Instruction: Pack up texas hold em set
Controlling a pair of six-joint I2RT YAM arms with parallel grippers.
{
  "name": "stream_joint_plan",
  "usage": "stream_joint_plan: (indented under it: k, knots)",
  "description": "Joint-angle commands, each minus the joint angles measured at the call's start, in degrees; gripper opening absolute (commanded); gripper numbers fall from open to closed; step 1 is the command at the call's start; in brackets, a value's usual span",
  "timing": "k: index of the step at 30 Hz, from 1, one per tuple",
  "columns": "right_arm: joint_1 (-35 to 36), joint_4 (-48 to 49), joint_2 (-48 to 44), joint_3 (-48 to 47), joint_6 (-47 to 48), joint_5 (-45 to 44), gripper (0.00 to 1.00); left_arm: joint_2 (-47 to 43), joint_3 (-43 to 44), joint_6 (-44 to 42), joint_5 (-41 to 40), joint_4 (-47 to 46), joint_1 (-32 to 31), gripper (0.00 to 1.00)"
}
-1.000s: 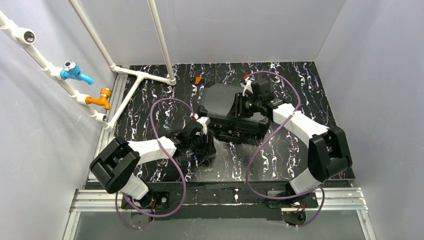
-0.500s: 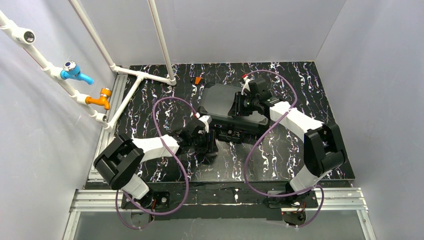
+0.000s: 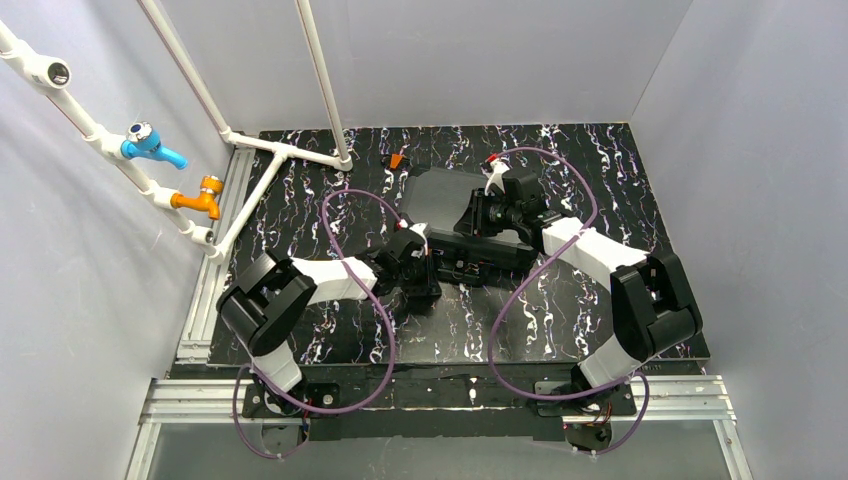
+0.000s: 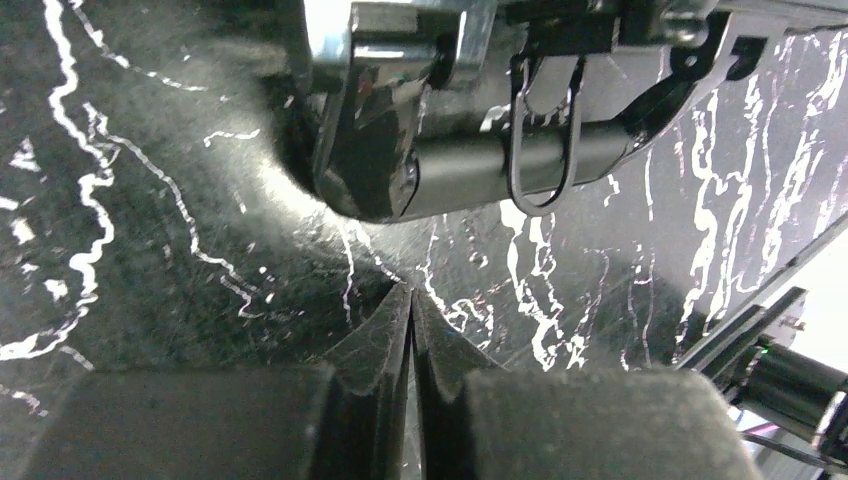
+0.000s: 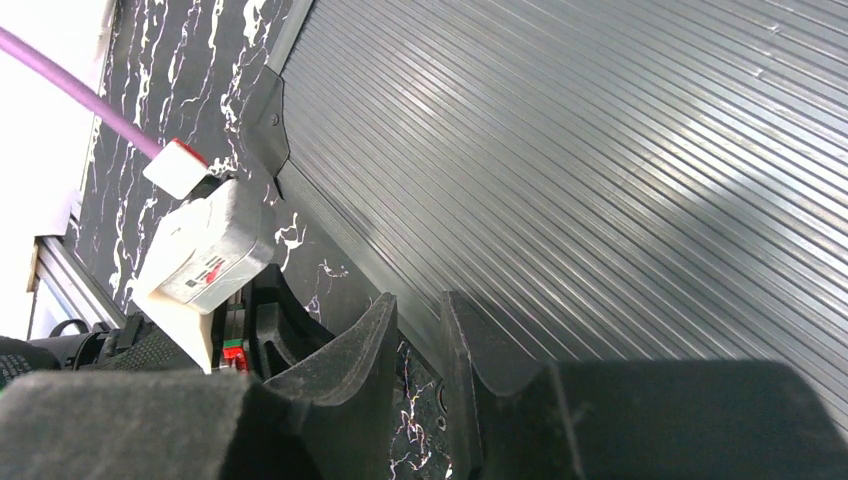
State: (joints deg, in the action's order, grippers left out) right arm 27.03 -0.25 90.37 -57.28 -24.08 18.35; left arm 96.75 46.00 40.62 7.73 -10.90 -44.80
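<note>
Although its contents are hidden, the case (image 3: 445, 200) is easy to place: mid-table toward the far side, sitting askew, long front wall facing the arm bases. Lid (image 5: 600, 150) lowered over the base: dark grey, finely ribbed, raised rim, moulded corner. Cannot tell whether it is fully seated. Front wall glossy black with a rounded corner. A wire latch (image 4: 545, 150) loop hangs across the carrying handle, below a bright metal fitting.

Left arm: stretched low over the table (image 3: 290, 200), wrist near level. Left gripper (image 4: 411, 325) sits just in front of the case's near left corner, close to the tabletop. Fingers pressed together tip to tip, nothing between them. A strip of table lies between the tips and the case.

Right arm: elbow folded, forearm reaching in from the right over the case. Right gripper (image 5: 420, 325) is above the lid at the edge nearest the left arm. Fingers drawn almost together with a thin slit left, gripping nothing. Tip contact with the lid: cannot tell.

Top view: the right wrist covers the lid's right part, and the left wrist masks part of the front wall.

Right wrist view: the left wrist's white camera housing (image 5: 200, 255) and a purple cable (image 5: 70, 88) show at the left edge. A small orange object (image 3: 396, 160) lies on the table beyond the case, apart from it.
</note>
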Motion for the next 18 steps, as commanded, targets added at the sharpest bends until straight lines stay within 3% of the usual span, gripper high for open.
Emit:
stream_joint_plan:
  k: [1,18]
  knots:
    - [0.0,-10.3,2.0,4.2,1.8,-3.9,0.32,3.1,2.5,4.1,-1.3,0.8,-0.3,0.01]
    - [0.0,-11.3,0.7,4.9,2.0,-3.4,0.32,5.7,6.5,9.9,-2.6,0.5,-0.3,0.00]
